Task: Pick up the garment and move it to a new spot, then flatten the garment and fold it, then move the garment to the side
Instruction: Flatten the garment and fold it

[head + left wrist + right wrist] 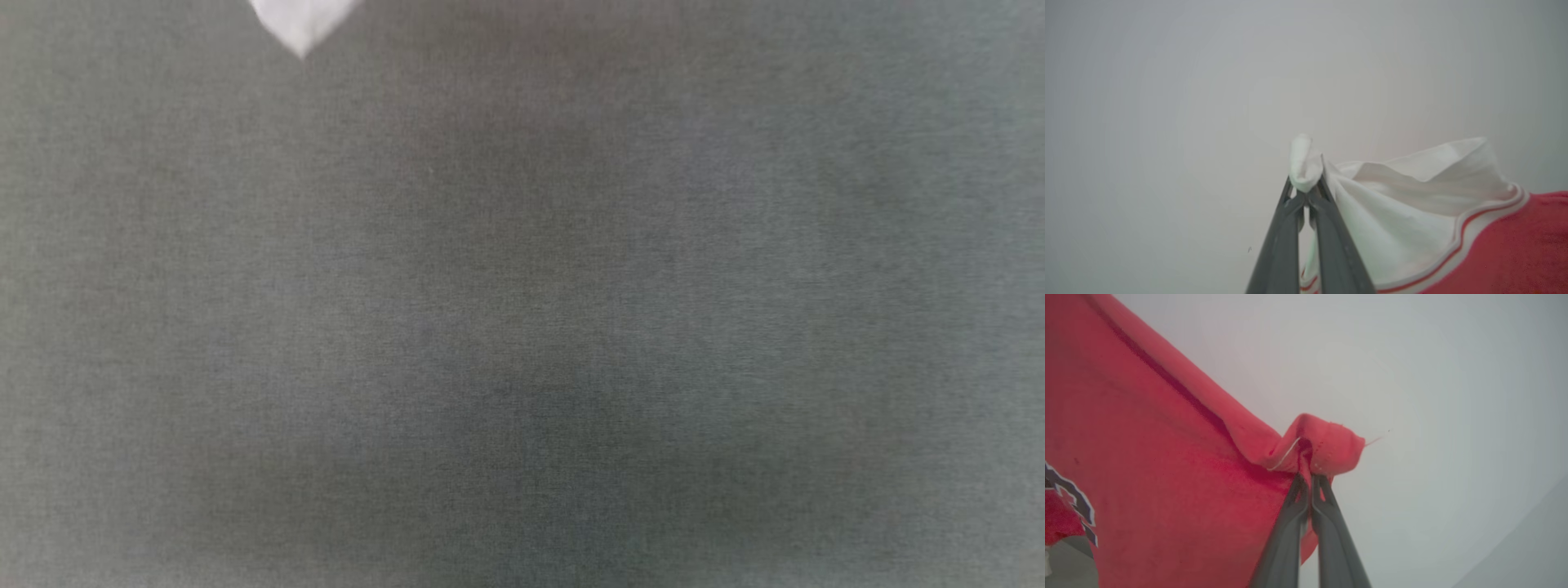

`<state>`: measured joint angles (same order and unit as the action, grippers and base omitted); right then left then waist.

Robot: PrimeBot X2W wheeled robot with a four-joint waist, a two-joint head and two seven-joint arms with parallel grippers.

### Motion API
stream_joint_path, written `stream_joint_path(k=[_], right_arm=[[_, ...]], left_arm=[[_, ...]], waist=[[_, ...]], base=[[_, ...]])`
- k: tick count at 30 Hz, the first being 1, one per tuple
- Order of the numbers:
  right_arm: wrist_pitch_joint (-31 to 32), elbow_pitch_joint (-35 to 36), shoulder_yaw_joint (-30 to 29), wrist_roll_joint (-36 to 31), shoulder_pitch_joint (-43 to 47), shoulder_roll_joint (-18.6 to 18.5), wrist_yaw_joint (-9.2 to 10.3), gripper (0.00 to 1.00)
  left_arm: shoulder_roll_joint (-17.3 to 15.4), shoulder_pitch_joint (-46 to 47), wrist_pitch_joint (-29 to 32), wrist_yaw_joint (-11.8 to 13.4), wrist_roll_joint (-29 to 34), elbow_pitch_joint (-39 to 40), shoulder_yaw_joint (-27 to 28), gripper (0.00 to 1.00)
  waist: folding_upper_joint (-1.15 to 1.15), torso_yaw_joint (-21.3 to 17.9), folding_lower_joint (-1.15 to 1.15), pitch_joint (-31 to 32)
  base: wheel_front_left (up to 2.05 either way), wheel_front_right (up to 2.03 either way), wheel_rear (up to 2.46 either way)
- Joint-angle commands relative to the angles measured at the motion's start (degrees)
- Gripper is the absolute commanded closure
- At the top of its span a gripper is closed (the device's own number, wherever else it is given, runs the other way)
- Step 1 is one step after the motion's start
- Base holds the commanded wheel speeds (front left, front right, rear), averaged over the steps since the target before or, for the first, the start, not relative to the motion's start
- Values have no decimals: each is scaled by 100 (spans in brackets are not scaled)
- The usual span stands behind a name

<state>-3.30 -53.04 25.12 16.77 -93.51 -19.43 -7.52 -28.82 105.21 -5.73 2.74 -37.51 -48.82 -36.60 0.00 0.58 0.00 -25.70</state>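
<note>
Item: garment (1412, 212). Soft knit jersey with red body, white sleeve and striped trim, strung between both grippers.
Left gripper (1306, 192): clenched on the bunched sleeve tip.
Right gripper (1310, 477): clenched on a rolled red edge.
Risk: both pinches are shallow, so tension could likely pull the cloth free.

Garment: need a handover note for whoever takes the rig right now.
Left gripper: shut on the white sleeve of the garment.
Right gripper: shut on a bunched red edge of it.
Position: garment held between both grippers. In the head view, a white tip shows at the top edge above the grey surface.
Done: pick-up, apparently.
Left: set down at the new spot, flatten, fold, move aside.
</note>
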Motion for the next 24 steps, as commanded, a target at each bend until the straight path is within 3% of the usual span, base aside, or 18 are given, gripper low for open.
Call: stream_joint_path(k=[1, 7, 12, 19, 24], right_arm=[[-258, -156, -44, -225, -74, 71, 6, 100], [-158, -843, 107, -259, 257, 357, 4, 100], [125, -958, 566, 201, 954, 373, 4, 100], [497, -556, 1050, 1078, 1978, 113, 5, 100], [892, -6, 1322, 1720, 2796, -222, 4, 100]], left_arm=[[67, 103, -333, -109, 118, -110, -5, 100], [266, -392, -654, -650, 0, -639, -217, 100], [354, -1231, -90, -952, -255, -1059, -475, 100], [241, -2545, 790, -1014, -839, -739, -818, 100], [-116, -3681, 1546, -1014, -1372, -22, -1058, 100]], waist=[[0, 89, 0, -171], [0, 282, 0, -102], [0, 399, 0, 134], [0, 479, 0, 466], [0, 546, 0, 700]], base=[[0, 0, 0], [0, 0, 0], [0, 0, 0], [0, 0, 0], [0, 0, 0]])
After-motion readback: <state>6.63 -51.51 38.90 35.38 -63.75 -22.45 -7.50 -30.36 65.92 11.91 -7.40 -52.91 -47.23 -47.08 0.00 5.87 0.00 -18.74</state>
